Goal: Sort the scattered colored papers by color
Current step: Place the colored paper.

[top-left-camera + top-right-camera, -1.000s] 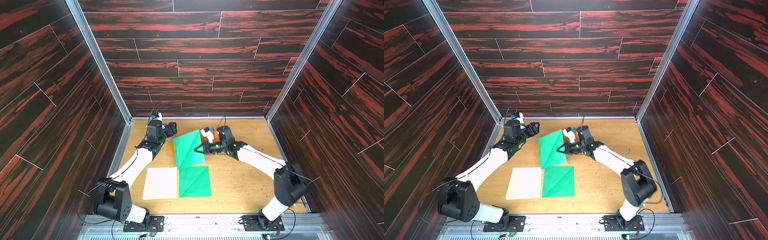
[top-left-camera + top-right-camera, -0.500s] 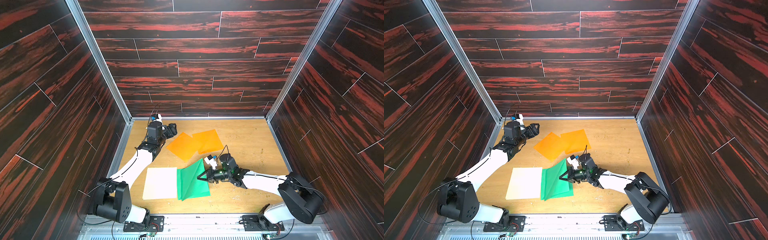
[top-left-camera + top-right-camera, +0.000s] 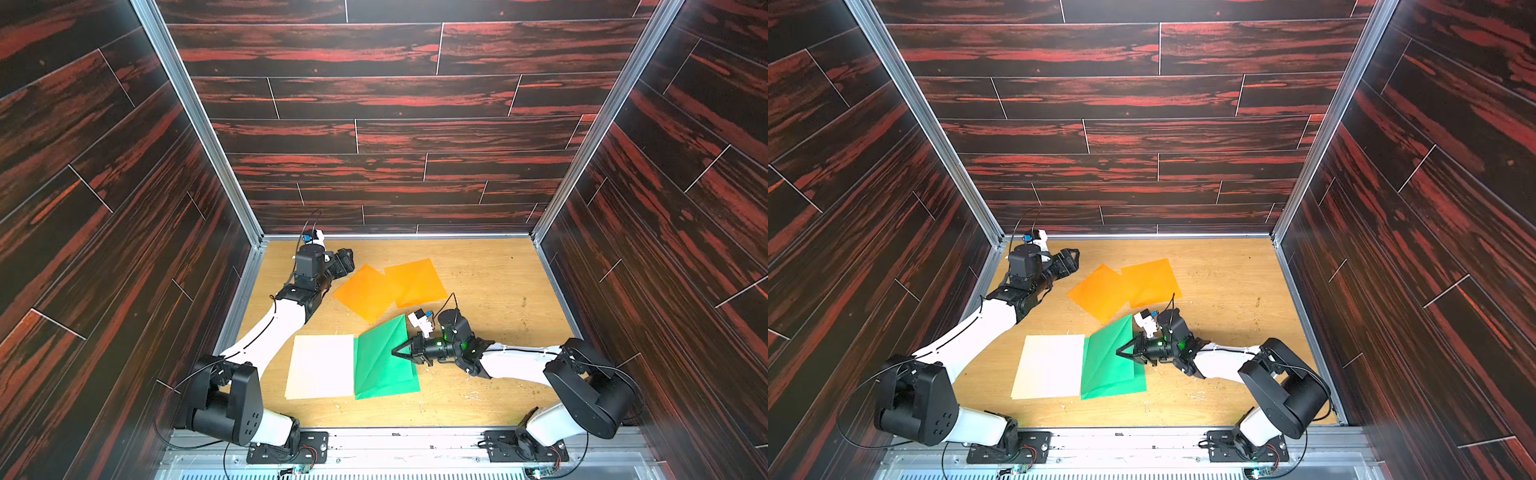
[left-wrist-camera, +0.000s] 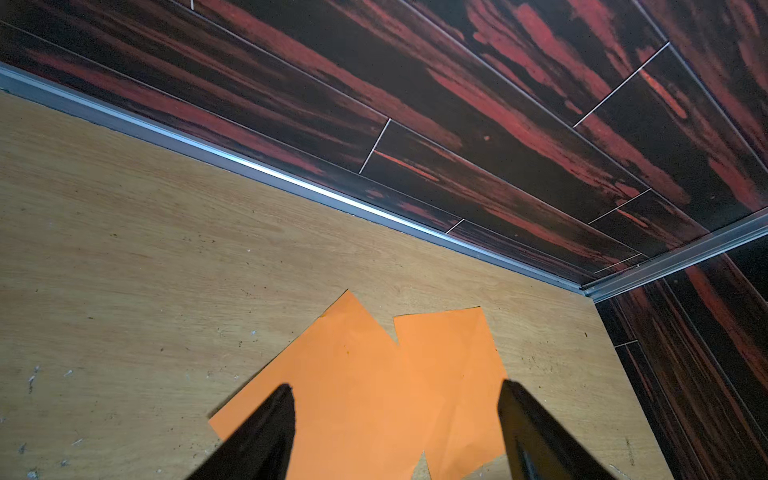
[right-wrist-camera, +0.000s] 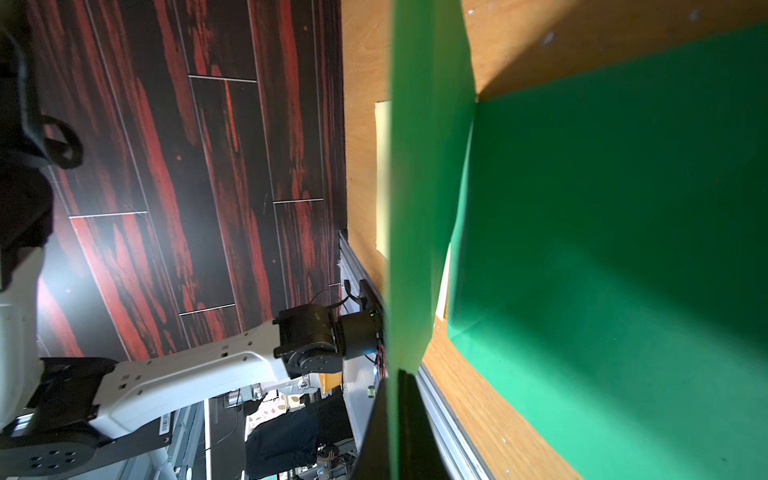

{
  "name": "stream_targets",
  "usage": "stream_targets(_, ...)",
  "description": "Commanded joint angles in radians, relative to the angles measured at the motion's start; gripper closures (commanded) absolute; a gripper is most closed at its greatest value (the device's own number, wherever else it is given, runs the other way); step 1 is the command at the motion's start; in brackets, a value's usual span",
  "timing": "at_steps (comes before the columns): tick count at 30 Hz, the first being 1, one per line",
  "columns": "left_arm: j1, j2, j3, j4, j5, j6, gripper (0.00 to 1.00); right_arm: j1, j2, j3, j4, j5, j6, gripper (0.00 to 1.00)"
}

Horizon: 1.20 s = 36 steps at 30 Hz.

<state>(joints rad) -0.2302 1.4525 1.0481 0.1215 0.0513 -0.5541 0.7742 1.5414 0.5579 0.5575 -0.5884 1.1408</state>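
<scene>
Black-fingered and empty, the left gripper stands wide open at the back left of the tabletop. It points at the two orange sheets, which overlap along one side but are not squared up.

Nearer the front lies a cream sheet, flat. Whether a second cream one sits under it I cannot tell. Touching its right edge is the lying green sheet, flat on the wood.

Above it the held green sheet hangs tilted and creased on the diagonal. Its far edge is down near the cream border, and its near side is pinched in the right gripper, whose jaws are clamped tight on the paper.

The step in hand looks like stacking green on green. Next, I judge, the right arm must lower and lay the sheet so its edges meet those below, then let go without dragging, since such thin paper may curl or slide. Squaring up the oranges looks like the job left after that, probably for the left arm.
</scene>
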Motion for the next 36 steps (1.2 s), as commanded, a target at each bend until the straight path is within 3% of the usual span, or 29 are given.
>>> stream_targets(1, -0.003, 0.005, 0.002, 0.01, 0.014, -0.001, 0.19, 0.005, 0.03, -0.026, -0.034, 0.007, -0.02, 1.0)
stream_targets(9, -0.003, 0.015, 0.006, 0.008, 0.022, -0.001, 0.19, 0.003, 0.066, -0.023, -0.104, 0.041, -0.07, 1.0)
stream_targets(29, -0.003, 0.033, -0.01, 0.02, 0.041, -0.012, 0.19, -0.012, 0.165, -0.024, -0.046, 0.048, -0.064, 0.99)
stream_targets(36, -0.004, 0.04, -0.009, 0.02, 0.044, -0.013, 0.19, -0.015, 0.155, -0.023, -0.063, 0.065, -0.076, 0.81)
